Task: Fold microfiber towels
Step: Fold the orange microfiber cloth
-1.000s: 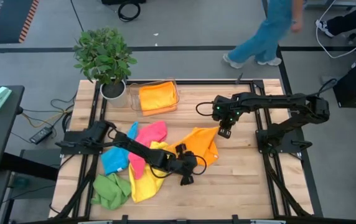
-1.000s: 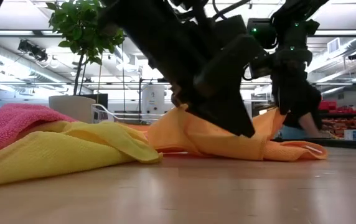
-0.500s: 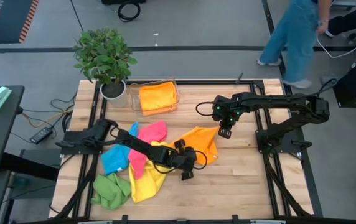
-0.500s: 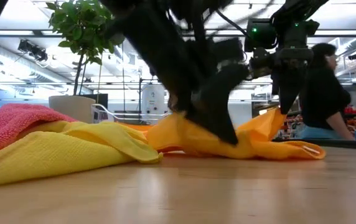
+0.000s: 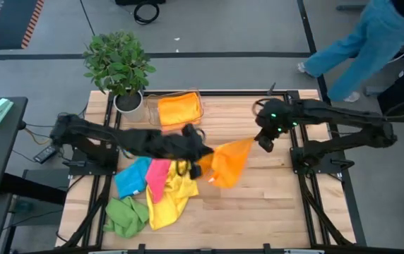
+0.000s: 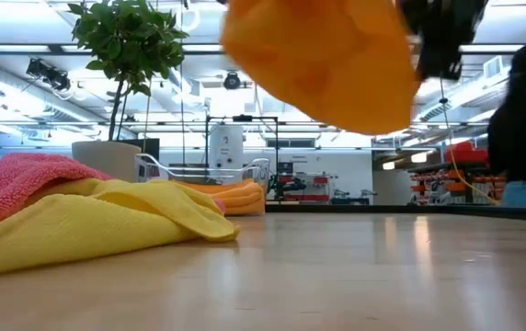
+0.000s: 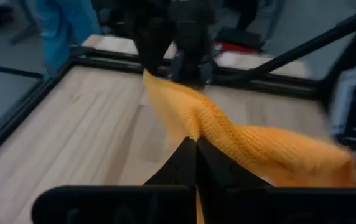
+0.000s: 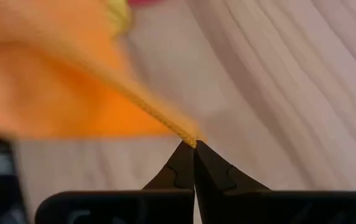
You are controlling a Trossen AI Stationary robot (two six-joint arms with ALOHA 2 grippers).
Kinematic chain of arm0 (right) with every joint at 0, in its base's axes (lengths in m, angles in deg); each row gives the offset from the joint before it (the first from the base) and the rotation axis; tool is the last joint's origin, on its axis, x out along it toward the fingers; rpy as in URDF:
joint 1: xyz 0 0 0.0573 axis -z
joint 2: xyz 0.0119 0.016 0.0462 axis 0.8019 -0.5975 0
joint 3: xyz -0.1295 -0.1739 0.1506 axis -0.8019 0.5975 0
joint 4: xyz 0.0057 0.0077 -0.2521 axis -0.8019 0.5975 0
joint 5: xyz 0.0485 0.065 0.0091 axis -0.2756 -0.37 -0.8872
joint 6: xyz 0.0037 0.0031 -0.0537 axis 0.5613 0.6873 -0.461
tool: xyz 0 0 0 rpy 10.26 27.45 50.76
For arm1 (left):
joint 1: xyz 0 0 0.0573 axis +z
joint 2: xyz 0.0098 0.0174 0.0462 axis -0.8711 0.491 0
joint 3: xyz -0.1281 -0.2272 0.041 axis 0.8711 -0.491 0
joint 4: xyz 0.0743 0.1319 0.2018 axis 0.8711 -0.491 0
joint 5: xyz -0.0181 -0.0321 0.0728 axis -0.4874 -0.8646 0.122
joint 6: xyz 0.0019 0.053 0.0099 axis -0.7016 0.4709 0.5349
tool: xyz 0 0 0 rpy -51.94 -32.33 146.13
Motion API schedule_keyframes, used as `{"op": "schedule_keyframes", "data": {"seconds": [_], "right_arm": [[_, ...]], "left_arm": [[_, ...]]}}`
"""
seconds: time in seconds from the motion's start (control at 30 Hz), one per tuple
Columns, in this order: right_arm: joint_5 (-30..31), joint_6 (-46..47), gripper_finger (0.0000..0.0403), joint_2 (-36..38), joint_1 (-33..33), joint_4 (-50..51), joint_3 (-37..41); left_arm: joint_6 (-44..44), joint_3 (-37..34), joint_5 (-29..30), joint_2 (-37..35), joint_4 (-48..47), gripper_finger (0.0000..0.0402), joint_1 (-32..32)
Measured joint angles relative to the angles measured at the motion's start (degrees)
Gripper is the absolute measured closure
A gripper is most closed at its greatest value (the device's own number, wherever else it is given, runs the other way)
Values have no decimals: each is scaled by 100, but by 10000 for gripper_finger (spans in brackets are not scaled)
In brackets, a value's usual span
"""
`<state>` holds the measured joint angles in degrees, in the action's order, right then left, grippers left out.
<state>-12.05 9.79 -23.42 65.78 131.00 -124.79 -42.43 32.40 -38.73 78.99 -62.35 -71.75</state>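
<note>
Holding a soft orange microfiber towel (image 5: 228, 162) stretched in the air between two dark two-finger grippers, clear of the light wooden tabletop (image 5: 272, 212). Pinching one corner with the left gripper (image 5: 200, 168), fingers closed tight on the fabric, as the left wrist view (image 7: 196, 148) is showing. Pinching the opposite corner with the right gripper (image 5: 263, 142), fingers likewise shut on the cloth edge, per the right wrist view (image 8: 193, 149).

Hanging to the right of the heap of loose cloths: a yellow towel (image 5: 168, 200), a pink towel (image 5: 157, 174), a blue towel (image 5: 131, 178) and a green towel (image 5: 126, 216), all lying crumpled on the tabletop and waiting. Sitting beyond the heap, beside a potted green plant (image 5: 119, 65), a clear plastic tray (image 5: 179, 111) with an orange cloth in it. Walking past beyond the table, a person in blue trousers (image 5: 361, 44).

Judging the step: lifting and spreading one towel before the first fold. Calling next, probably, for lowering it flat onto the bare wood right of the heap, keeping both corners taut and level, avoiding dragging the hanging edge over the yellow towel.
</note>
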Motion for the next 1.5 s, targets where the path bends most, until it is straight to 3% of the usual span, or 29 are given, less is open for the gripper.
{"op": "schedule_keyframes", "data": {"seconds": [0.17,0.33,0.4,0.47,0.6,0.7,0.8,0.87,1.1,1.5], "right_arm": [[466,956,400,176,-697,124,95],[278,1075,400,-147,-643,126,1081],[111,1067,400,-276,-397,52,1472],[-39,1091,400,-365,-175,-70,1759],[-208,1090,400,-402,104,-259,2085],[-277,1080,400,-385,184,-380,2106],[-284,1091,400,-363,164,-589,2108],[-286,1116,400,-355,164,-747,2108],[-365,1117,400,-358,164,-1074,2108],[-404,958,400,-356,162,-1100,2108]], "left_arm": [[-612,0,-310,-230,-719,369,350],[-1394,-10,-1939,261,-2290,303,684],[-1346,-20,-2146,504,-2867,276,784],[-1165,-20,-2143,667,-2981,252,850],[-95,-7,-2014,1076,-2143,222,695],[573,-9,-1228,1434,-1649,219,436],[594,-4,-580,1790,-741,229,416],[873,7,-492,2057,-507,238,538],[3044,-10,-428,2896,-505,261,805],[3934,-11,-342,3109,-466,265,1044]]}}
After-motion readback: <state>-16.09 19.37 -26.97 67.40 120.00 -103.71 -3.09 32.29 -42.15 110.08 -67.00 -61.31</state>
